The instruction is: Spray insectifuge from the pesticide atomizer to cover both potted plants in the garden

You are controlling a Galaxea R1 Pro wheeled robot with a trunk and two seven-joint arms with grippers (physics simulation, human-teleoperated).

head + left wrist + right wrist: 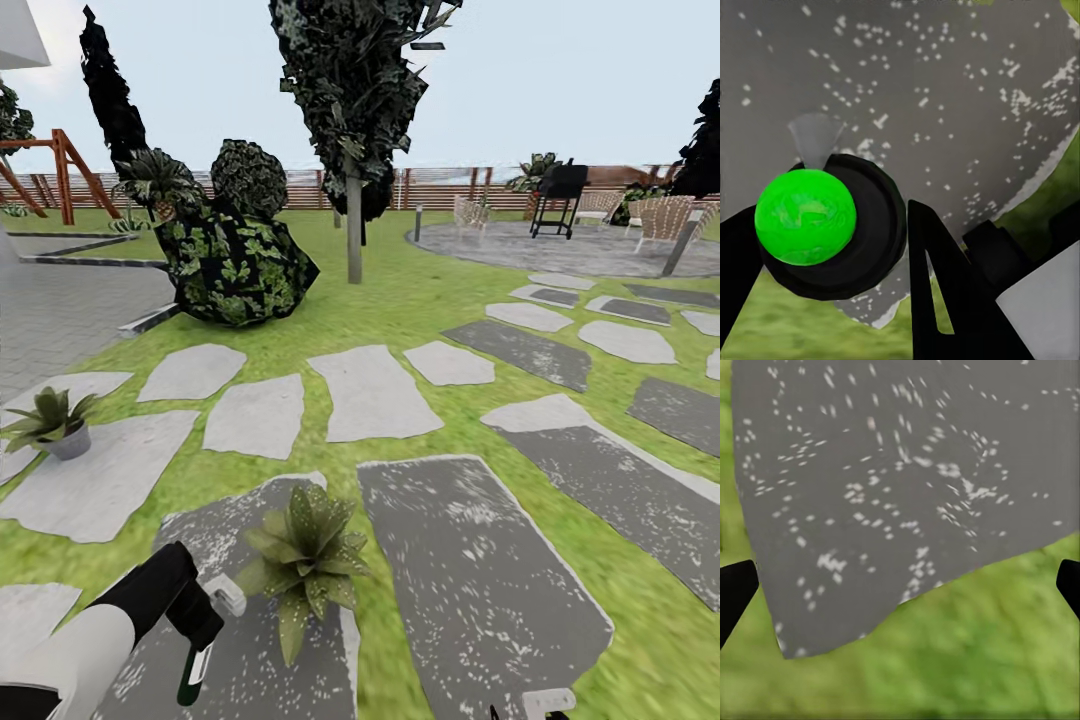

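My left gripper (205, 625) clenched on the pesticide atomizer (195, 665), bottle hanging over a dark stepping stone (250, 670), just beside the nearer potted plant (305, 560), second potted plant (50, 422) in its grey pot well apart on pale stone (100, 480), my right gripper's (900, 585) fingers spread wide, holding nothing, above stone and lawn (945, 667).

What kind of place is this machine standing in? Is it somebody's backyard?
It looks like a backyard garden: a green lawn crossed by flat stepping stones, trees and bushes, a slatted fence at the back, and a paved patio with a grill and chairs. A swing frame stands at the far left.
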